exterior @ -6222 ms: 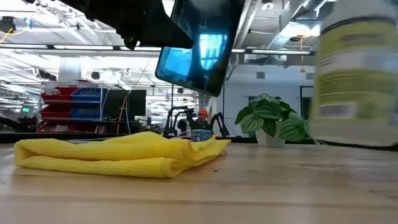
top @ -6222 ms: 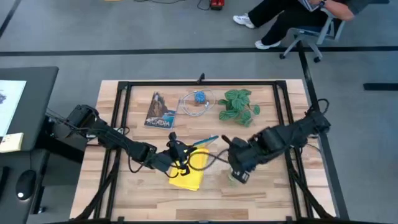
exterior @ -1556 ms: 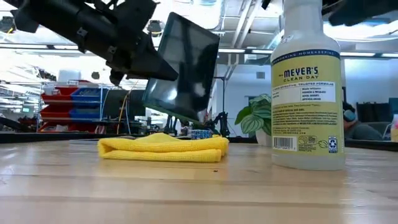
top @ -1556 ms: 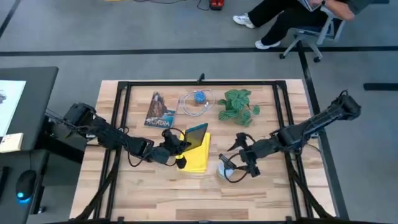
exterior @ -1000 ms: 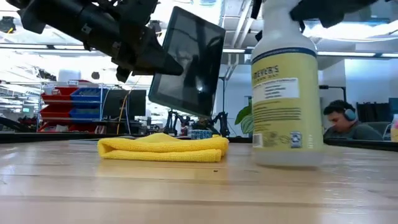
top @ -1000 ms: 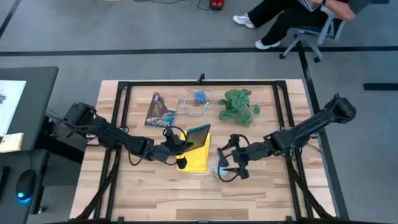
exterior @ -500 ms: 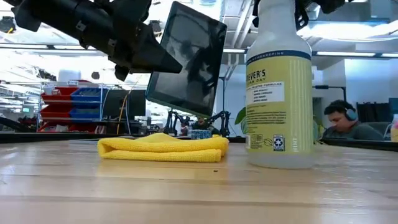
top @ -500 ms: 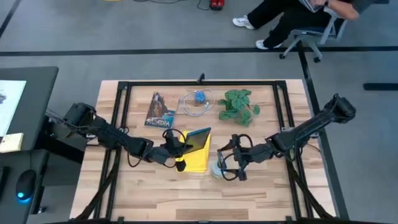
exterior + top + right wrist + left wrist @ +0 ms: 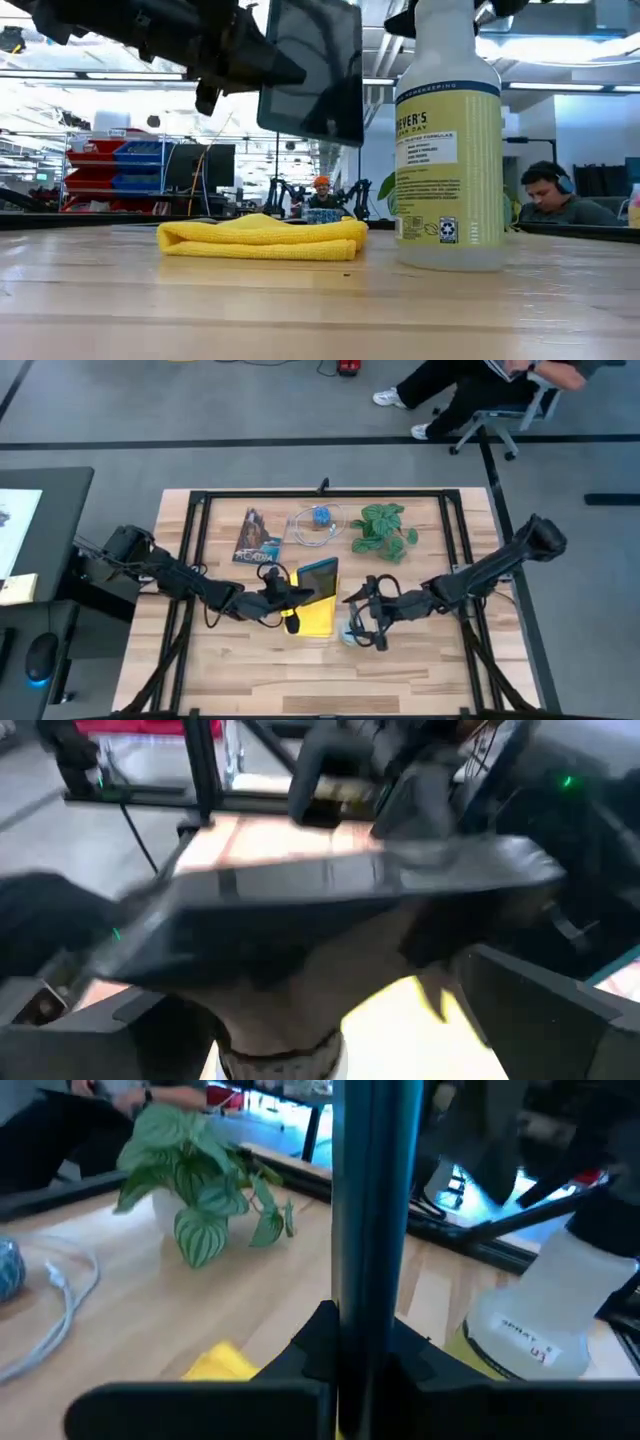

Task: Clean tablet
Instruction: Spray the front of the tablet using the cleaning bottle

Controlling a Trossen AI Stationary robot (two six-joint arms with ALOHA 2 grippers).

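Left tool (image 9: 283, 600) gripped the tablet (image 9: 317, 579) by its edge, fingers closed on it, and held it lifted just above the yellow cloth (image 9: 313, 618). Over the last second the tablet had swung a little but stayed tilted, screen turned toward the spray bottle (image 9: 447, 140). Right tool (image 9: 362, 615) had carried that bottle in from farther off to stand just beside the cloth; it sat at the bottle's top, though whether it pinched the trigger could not be told. By my reading, the screen was now set up for a squirt, wiping yet to come.

Counted, largest to smallest, on the surface (image 9: 420, 670): one cloth, one tablet, one "ACADIA" booklet (image 9: 256, 538) beyond the cloth, one potted plant (image 9: 384, 529), one spray bottle, one coiled cable (image 9: 315, 525).
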